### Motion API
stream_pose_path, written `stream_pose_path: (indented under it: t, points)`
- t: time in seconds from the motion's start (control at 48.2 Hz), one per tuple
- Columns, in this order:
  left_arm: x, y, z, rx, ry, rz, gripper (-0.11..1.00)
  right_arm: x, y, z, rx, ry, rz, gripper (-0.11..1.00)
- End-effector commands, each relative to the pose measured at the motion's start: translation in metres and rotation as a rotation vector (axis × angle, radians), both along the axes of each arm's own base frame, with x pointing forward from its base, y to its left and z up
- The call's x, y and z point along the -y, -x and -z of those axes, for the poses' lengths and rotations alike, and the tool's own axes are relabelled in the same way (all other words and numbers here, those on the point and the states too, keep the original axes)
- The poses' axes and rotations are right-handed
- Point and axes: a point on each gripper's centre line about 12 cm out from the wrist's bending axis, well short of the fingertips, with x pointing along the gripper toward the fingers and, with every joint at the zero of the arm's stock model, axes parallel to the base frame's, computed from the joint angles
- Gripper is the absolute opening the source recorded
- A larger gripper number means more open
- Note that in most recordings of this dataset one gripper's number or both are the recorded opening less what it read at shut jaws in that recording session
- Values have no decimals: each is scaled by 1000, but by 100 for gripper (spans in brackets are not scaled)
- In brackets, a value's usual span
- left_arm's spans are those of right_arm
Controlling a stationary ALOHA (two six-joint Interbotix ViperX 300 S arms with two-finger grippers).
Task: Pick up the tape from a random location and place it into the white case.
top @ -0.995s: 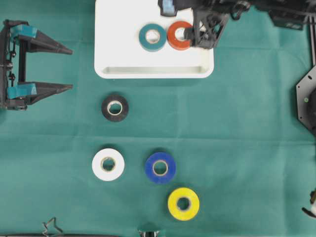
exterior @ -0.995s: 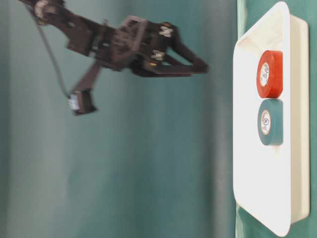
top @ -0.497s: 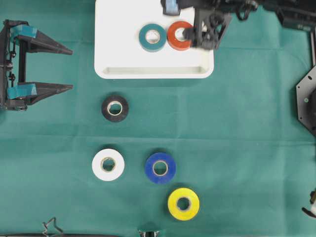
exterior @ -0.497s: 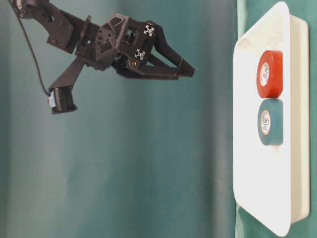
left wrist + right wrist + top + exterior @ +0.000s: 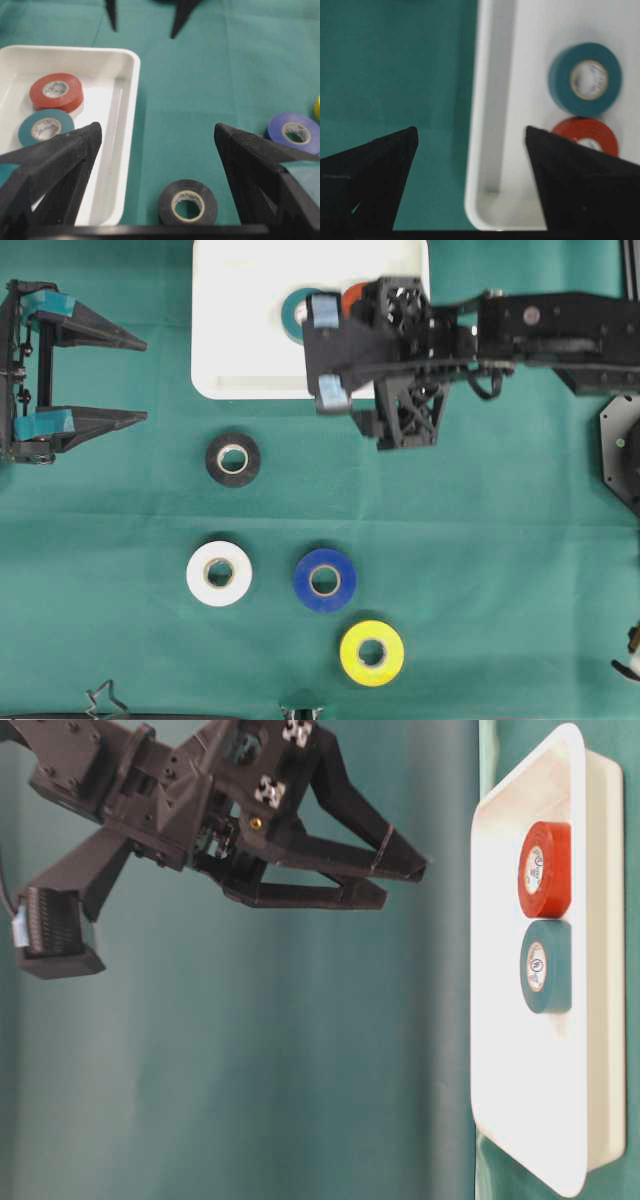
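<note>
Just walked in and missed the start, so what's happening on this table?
A two-armed robot is sorting tape rolls into the white case. The red roll and the teal roll already lie inside. The right gripper hangs open and empty above the case's near rim. The black, white, blue and yellow rolls wait on the cloth. The left gripper is open, off to the side.

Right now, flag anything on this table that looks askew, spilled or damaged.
Nothing stands out. The red roll and teal roll lie flat in the white case; the black, white, blue and yellow rolls lie flat on the green cloth, apart from each other.
</note>
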Motion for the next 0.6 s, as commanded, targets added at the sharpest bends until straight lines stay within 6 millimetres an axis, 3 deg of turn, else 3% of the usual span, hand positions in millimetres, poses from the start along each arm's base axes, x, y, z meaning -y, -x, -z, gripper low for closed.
stream_pose_path:
  t: [0.0, 0.29, 0.58]
  points:
    - [0, -3, -9, 23, 0, 1, 97, 1, 4, -15, 45, 2, 5, 85]
    - [0, -2, -8, 19, 2, 1, 97, -4, 28, -33, 160, -12, 10, 85]
    - [0, -3, -8, 20, 0, 0, 97, -7, 80, -50, 355, -34, 25, 85]
